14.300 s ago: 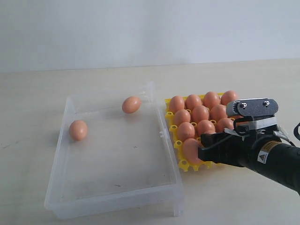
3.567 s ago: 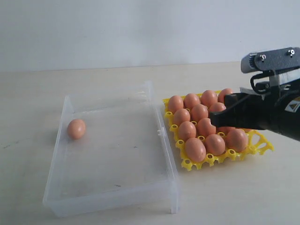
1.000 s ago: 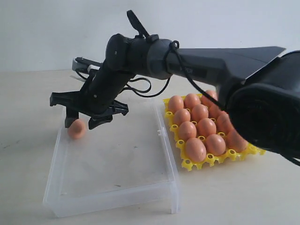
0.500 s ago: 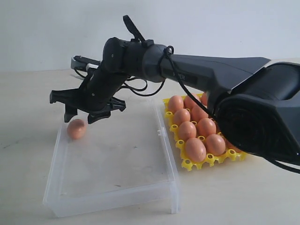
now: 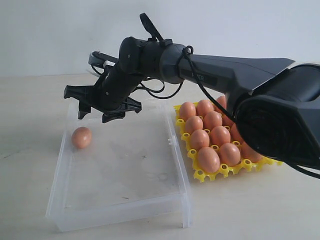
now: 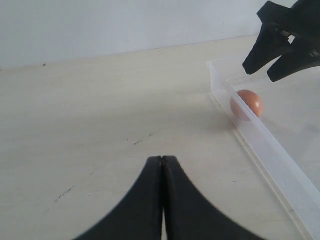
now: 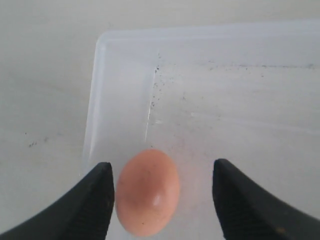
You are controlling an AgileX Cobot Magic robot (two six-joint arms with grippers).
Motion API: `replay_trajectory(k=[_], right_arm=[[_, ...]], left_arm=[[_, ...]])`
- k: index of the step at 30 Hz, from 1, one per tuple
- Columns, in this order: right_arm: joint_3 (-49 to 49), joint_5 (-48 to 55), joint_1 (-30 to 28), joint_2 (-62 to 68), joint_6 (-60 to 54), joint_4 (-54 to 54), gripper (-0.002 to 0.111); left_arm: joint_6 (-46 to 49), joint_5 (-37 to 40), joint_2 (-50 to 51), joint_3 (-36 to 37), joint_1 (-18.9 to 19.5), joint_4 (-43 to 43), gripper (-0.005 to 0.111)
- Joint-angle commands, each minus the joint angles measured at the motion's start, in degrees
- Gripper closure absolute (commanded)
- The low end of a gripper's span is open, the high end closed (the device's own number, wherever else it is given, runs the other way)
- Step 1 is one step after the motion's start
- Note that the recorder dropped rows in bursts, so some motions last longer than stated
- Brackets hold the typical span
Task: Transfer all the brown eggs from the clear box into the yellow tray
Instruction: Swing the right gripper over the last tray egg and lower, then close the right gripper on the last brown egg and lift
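Right arm (image 5: 225,75): is stretched from the right foreground over the yellow tray (image 5: 200,175), wrist bent down above the clear box (image 5: 120,213).
Right gripper (image 5: 95,116): is held wide apart, empty.
Brown egg (image 5: 81,137): is lying by the box's left wall, lower left of the fingertips, untouched.
Left gripper (image 6: 162,160): is closed, empty, above the table (image 6: 75,125).

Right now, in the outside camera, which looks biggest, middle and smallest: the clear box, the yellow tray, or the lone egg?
1. clear box, plainly the biggest
2. yellow tray
3. lone egg, much the smallest
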Motion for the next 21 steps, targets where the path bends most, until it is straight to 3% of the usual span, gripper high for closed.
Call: replay_trajectory(k=[1, 21], right_arm=[[-0.6, 1.3, 0.8, -0.1, -0.1, -0.9, 0.051], [-0.8, -1.7, 1.1, 3.6, -2.1, 2.7, 0.051]], left_arm=[[-0.3, -0.4, -0.3, -0.3, -0.1, -0.2, 0.107], [-0.3, -0.4, -0.3, -0.3, -0.1, -0.2, 0.107]])
